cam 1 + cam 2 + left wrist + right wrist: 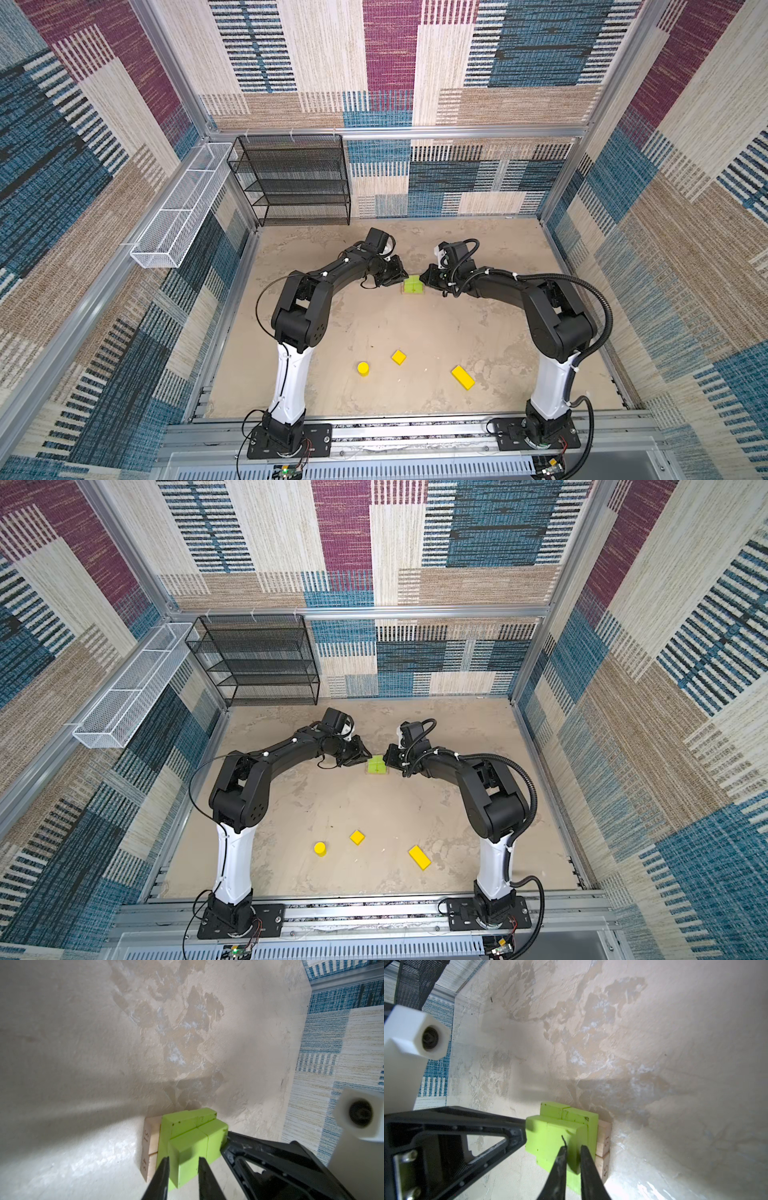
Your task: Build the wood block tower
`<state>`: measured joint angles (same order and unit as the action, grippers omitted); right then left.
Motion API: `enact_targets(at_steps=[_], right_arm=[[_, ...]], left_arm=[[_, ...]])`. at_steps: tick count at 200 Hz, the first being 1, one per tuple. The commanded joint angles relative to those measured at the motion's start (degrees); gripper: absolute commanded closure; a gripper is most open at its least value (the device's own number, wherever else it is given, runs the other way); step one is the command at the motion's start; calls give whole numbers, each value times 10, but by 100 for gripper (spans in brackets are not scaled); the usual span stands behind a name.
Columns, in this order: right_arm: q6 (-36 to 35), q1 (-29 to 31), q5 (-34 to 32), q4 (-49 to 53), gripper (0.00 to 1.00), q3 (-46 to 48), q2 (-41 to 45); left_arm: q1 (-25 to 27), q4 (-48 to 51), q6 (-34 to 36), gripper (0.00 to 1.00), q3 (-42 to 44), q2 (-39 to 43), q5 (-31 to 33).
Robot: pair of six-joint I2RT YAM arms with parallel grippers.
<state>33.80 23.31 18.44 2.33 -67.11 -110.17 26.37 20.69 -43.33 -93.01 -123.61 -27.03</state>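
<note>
In both top views the tower [414, 286] sits mid-table toward the back, with my left tool [406, 277] and right tool [423, 277] meeting it from either side. Well apart from it, near my edge of the table [374, 324], wait the yellow cylinder [363, 368] standing on end, the yellow cube [398, 357] and the yellow bar [463, 377], which lies flat with its long axis slanting from far-left to near-right. From the left wrist I see two tan planks [150, 1142] side by side at the bottom, marked ends showing, so I judge their length runs across the table, with green blocks [187, 1126] in two layers on top. The left tool [182, 1158] has its fingers drawn close, tips at the upper green layer, and I cannot tell whether they nip it or only press. From the right wrist, the right tool [573, 1147] is part shut, the end of a green block between its fingers, tips at that same layer. These look like light, stiff painted wood, a bit slick I'd guess; I'd pinch the bar across its narrow width at mid-length, and the cylinder across its round
</note>
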Motion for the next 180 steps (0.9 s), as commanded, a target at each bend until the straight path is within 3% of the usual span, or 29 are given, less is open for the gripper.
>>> enact_targets(at_steps=[1,180], right_arm=[[7,2,1,-11,83,1,5],[8,4,-1,-9,84,14,15]], left_arm=[[0,-7,6,71,-2,5,-2],[0,-2,7,76,-9,0,2]])
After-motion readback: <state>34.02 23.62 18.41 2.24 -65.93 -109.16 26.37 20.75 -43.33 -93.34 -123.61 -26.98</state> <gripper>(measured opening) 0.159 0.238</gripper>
